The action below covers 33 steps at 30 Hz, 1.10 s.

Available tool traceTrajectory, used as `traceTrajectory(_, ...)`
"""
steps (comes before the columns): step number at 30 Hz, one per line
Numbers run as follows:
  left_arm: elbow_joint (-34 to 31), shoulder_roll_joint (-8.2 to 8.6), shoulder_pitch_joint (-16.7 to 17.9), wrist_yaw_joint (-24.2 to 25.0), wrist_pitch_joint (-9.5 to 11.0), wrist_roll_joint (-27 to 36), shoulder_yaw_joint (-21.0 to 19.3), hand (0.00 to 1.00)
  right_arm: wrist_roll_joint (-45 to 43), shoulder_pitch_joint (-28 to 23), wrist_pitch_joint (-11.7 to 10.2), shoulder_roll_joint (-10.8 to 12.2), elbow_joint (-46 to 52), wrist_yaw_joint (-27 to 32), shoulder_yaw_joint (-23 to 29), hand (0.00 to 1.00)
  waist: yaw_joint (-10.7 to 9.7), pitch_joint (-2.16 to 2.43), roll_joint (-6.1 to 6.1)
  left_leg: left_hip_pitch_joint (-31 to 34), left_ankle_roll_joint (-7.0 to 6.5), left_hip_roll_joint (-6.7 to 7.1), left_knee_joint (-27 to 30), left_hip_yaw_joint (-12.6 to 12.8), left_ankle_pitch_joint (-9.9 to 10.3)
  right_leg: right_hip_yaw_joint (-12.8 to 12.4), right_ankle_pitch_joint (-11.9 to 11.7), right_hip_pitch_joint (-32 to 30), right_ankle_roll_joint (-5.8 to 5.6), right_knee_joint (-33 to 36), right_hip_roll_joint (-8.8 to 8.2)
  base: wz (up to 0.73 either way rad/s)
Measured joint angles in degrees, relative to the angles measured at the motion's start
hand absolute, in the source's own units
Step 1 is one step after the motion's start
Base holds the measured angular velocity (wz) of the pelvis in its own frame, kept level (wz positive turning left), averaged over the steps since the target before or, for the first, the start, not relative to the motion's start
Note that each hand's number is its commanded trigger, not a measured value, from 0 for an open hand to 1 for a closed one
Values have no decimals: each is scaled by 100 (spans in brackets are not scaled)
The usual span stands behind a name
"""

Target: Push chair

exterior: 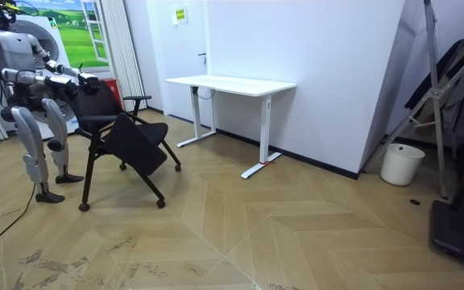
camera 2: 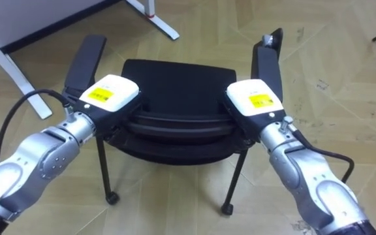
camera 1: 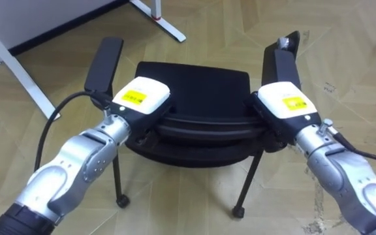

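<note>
Seen from the robot's head, the left hand [camera 1: 142,96] rests against the left end of the black chair's [camera 1: 194,81] backrest [camera 1: 204,127]. Its far side is hidden behind the backrest's edge, so it cannot be told whether it grips or only presses. The backrest's long axis runs crosswise, from this hand straight across to the other. The seat lies just beyond both hands, directly ahead of them, with an armrest [camera 1: 104,63] reaching forward past each wrist. The right hand [camera 1: 284,99] sits against the right end of the same edge, and its hold is likewise hidden and cannot be told. Both hands look equally near and level, one at each end. In the room view the robot stands behind the chair on the wooden floor [exterior: 296,234], with a white desk [exterior: 230,84] farther ahead. A straight, even push from both arms seems called for.
</note>
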<state>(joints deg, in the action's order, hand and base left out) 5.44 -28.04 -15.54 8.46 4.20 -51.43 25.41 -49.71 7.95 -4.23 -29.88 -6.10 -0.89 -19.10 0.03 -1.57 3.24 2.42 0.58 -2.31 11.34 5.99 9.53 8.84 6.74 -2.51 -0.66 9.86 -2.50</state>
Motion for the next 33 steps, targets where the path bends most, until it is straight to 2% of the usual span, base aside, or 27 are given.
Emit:
traceTrajectory(6, 95, 52, -1, -35, 11, -4, -6, 100, 17, -3, -95, 2, -119, 127, -2, 100, -15, 2, -7, 98, 3, -8, 212, -14, 5, 72, 0, 28, 0, 3, -16, 3)
traceTrajectory(9, 338, 97, -51, -114, 121, 16, -11, 100, 32, 71, -248, 70, -416, 234, -3, 100, -37, 0, -14, 303, 63, -120, 759, -18, 127, 128, 90, 6, 47, 228, -9, 9)
traceTrajectory(11, 662, 209, -146, -261, 243, 13, -62, 100, 23, 173, -292, 134, -624, 282, -1, 100, -141, -21, -59, 650, 115, -268, 1632, -3, 375, 335, 382, -88, 107, 732, 6, 34)
traceTrajectory(12, 904, 279, -232, -362, 309, 13, -35, 100, 16, 210, -337, 177, -787, 320, -1, 100, -187, -33, -77, 810, 112, -339, 2122, 11, 438, 465, 561, -111, 147, 1049, -11, 38)
traceTrajectory(15, 1296, 376, -353, -464, 410, 55, -26, 100, 18, 301, -413, 271, -1051, 393, -15, 100, -193, -44, -101, 1130, 113, -534, 3094, 104, 441, 708, 926, -200, 256, 1630, -57, 16)
traceTrajectory(16, 1398, 374, -391, -525, 420, 158, 19, 100, 27, 323, -460, 272, -1131, 470, -32, 100, -205, -63, -163, 1304, 113, -642, 3519, 158, 440, 776, 1162, -174, 308, 1767, -45, 19)
traceTrajectory(17, 1464, 395, -397, -564, 415, 223, 30, 100, 15, 319, -452, 277, -1142, 547, -36, 100, -255, -68, -262, 1471, 109, -778, 3933, 177, 414, 815, 1314, -208, 355, 2020, -43, 24)
traceTrajectory(18, 1500, 402, -395, -568, 425, 250, 34, 100, 0, 312, -457, 279, -1150, 569, -40, 100, -287, -60, -279, 1548, 113, -827, 4101, 199, 359, 829, 1398, -226, 381, 2135, -41, 31)
traceTrajectory(19, 1587, 444, -391, -585, 452, 263, 27, 100, -32, 303, -463, 295, -1189, 602, -42, 100, -319, -62, -270, 1717, 107, -903, 4431, 205, 135, 829, 1532, -242, 413, 2330, -68, 23)
traceTrajectory(20, 1654, 479, -363, -646, 457, 323, 34, 100, -28, 313, -496, 304, -1282, 672, -59, 100, -310, -103, -193, 1948, 87, -902, 4716, 225, -98, 832, 1607, -216, 472, 2490, -116, 24)
traceTrajectory(21, 1672, 489, -353, -668, 464, 339, 43, 100, -28, 313, -501, 306, -1308, 718, -58, 100, -322, -94, -210, 2048, 98, -882, 4685, 236, -69, 866, 1645, -223, 495, 2543, -129, 28)
traceTrajectory(22, 1698, 519, -356, -670, 487, 388, 50, 100, -24, 313, -505, 297, -1350, 818, -53, 100, -368, -67, -291, 2274, -3, -880, 4504, 364, 6, 974, 1712, -255, 532, 2650, -132, 29)
traceTrajectory(24, 1732, 567, -352, -676, 475, 394, 53, 100, -23, 311, -532, 297, -1466, 1010, -77, 100, -393, -72, -307, 2517, -20, -740, 4025, 551, 15, 1020, 1843, -272, 552, 2811, -154, 11)
traceTrajectory(25, 1763, 586, -347, -677, 494, 394, 63, 100, -5, 300, -582, 296, -1565, 1126, -101, 100, -338, -72, -309, 2534, -20, -617, 3534, 656, -18, 1032, 1931, -261, 556, 2846, -162, -22)
traceTrajectory(26, 1748, 577, -347, -680, 524, 400, 79, 100, 53, 265, -589, 282, -1581, 1210, -109, 100, -247, -68, -300, 2533, -18, -479, 2997, 690, -37, 1028, 2029, -254, 529, 2896, -178, -27)
traceTrajectory(27, 1707, 533, -348, -697, 583, 400, 95, 100, 91, 237, -603, 262, -1581, 1283, -111, 100, -205, -61, -291, 2537, -45, -402, 2594, 716, -53, 1052, 2087, -257, 495, 2914, -185, -23)
traceTrajectory(29, 1581, 451, -345, -705, 591, 389, 133, 100, 81, 229, -614, 268, -1587, 1352, -110, 100, -117, -28, -240, 2512, -144, -389, 2311, 763, -96, 1076, 2151, -266, 411, 2913, -228, -22)
traceTrajectory(31, 1485, 403, -345, -704, 589, 346, 133, 100, 59, 207, -612, 282, -1589, 1434, -105, 100, -117, 20, -182, 2472, -246, -390, 2178, 818, -187, 1030, 2214, -236, 310, 2883, -254, -11)
traceTrajectory(32, 1421, 394, -342, -702, 573, 328, 143, 100, 54, 178, -610, 279, -1585, 1511, -101, 100, -117, 60, -120, 2455, -288, -384, 2206, 938, -227, 1018, 2270, -189, 247, 2885, -350, -7)
traceTrajectory(33, 1385, 372, -334, -702, 569, 322, 159, 100, 63, 158, -596, 276, -1573, 1537, -110, 100, -58, 77, -58, 2365, -295, -380, 2258, 1112, -223, 990, 2325, -97, 180, 2883, -475, -17)
